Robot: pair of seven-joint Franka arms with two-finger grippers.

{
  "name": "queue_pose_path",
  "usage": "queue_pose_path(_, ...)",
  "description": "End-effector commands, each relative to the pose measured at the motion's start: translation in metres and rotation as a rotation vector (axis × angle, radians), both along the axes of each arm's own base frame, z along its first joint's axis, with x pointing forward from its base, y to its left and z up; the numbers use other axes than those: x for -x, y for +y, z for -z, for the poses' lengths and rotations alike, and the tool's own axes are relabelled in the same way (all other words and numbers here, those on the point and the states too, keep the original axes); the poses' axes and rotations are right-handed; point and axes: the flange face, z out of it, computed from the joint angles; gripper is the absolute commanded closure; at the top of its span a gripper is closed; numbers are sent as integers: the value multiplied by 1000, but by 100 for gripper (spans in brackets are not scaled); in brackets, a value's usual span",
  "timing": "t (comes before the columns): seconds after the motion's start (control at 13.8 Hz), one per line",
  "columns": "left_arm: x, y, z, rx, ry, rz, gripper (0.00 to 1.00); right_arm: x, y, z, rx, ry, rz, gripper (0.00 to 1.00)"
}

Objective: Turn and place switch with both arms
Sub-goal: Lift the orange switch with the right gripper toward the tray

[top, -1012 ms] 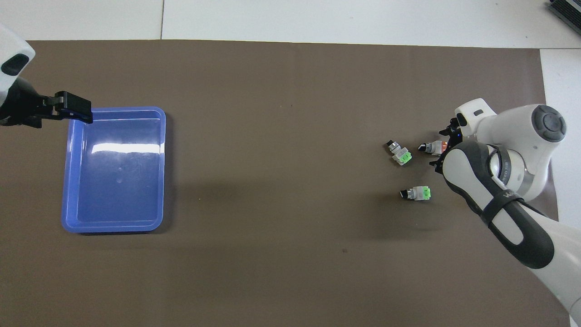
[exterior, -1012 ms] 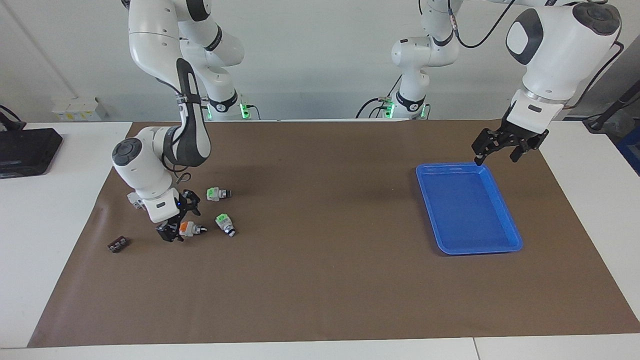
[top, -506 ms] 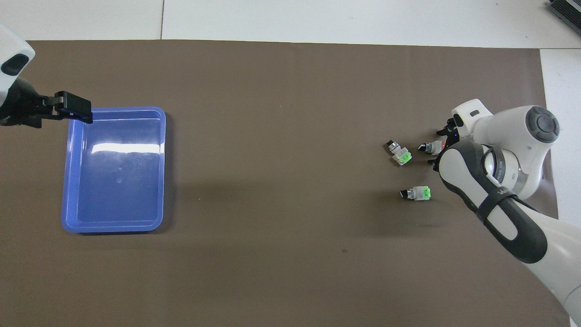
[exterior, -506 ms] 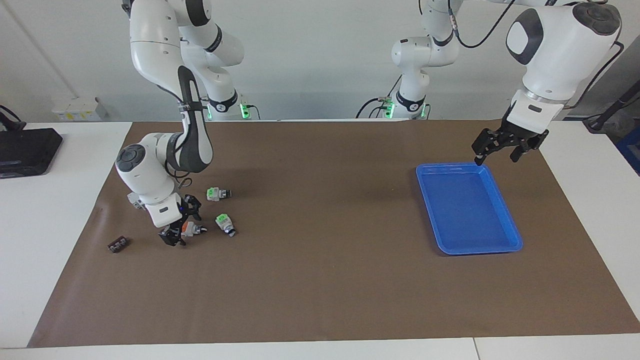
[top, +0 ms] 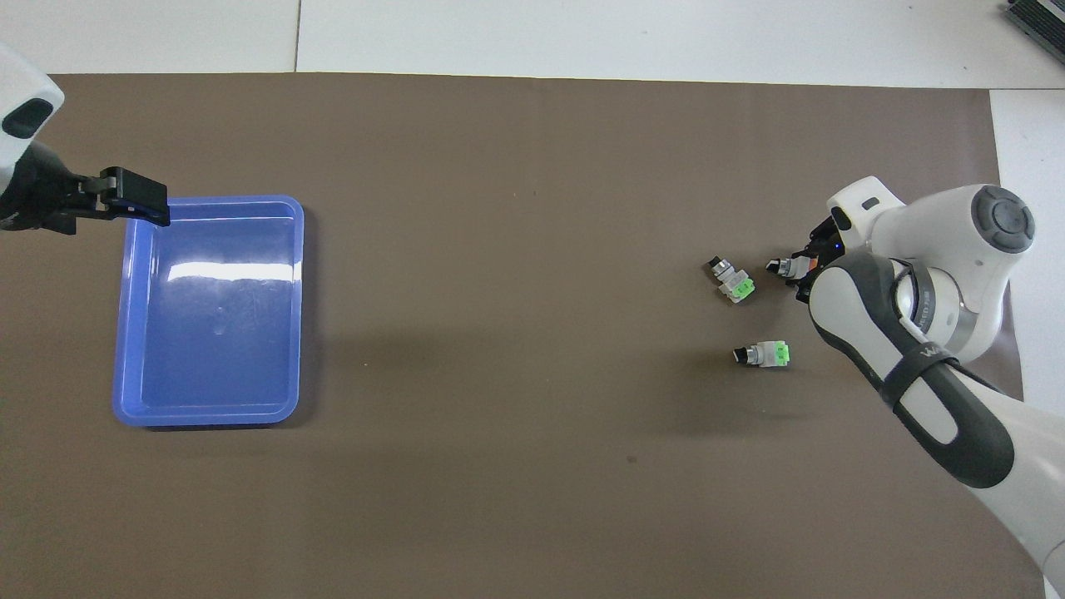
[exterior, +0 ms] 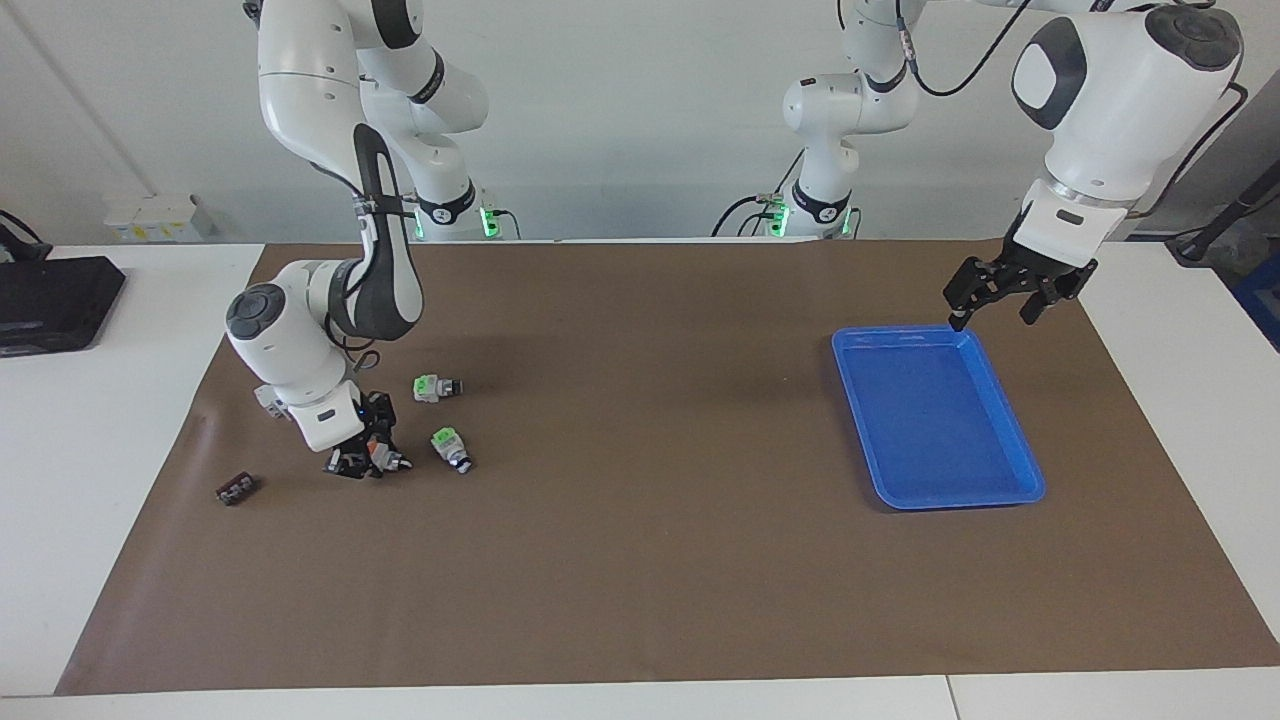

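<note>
While the left gripper hangs with its black fingers spread over the corner of the tray farthest from the robots at the left arm's end, the right gripper is down at the brown paper mat with its fingers pressed in on the switch. That switch is a small boxy white plastic piece lying on the mat at the right arm's end of the table; its orange face shows between the fingers and its dark knob end pokes out toward the middle of the table.

Two similar little switches with bright green caps lie close by: one just beside the held switch, toward the table's middle, the other nearer to the robots. A small dark ridged block sits apart, toward the mat's edge.

The tray is a shallow rectangle of glossy blue plastic with rounded corners and a raised rim. The mat is matte and smooth, laid over a white tabletop. Both arms are glossy white with dark grey patches at the joints.
</note>
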Motion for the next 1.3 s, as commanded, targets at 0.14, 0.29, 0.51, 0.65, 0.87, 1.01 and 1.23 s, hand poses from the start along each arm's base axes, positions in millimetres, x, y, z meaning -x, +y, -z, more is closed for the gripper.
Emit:
queue_pose_path(0.14, 8, 2, -2, 5, -5, 1, 0, -11, 45, -78, -137, -30, -126, 100)
queue_pose_path(0.29, 8, 2, -2, 5, -5, 1, 0, -15, 69, -94, -266, -32, -155, 100)
queue_pose_path(0.51, 9, 1, -1, 5, 0, 4, 0, -7, 141, -107, -448, -21, -163, 100)
queue_pose_path(0.65, 9, -3, -2, 6, -8, 8, 0, -5, 186, -124, -550, -33, -146, 100)
queue_pose_path(0.87, 13, -10, 4, 6, 3, 24, 0, 11, 270, -164, -594, -123, -118, 100)
queue_pose_path(1.01, 23, -27, 12, 10, 19, 49, 0, 28, 320, -191, -620, -194, -43, 100)
queue_pose_path(1.23, 24, -44, 13, 181, 0, 28, 5, 54, 355, -229, -662, -223, 16, 100)
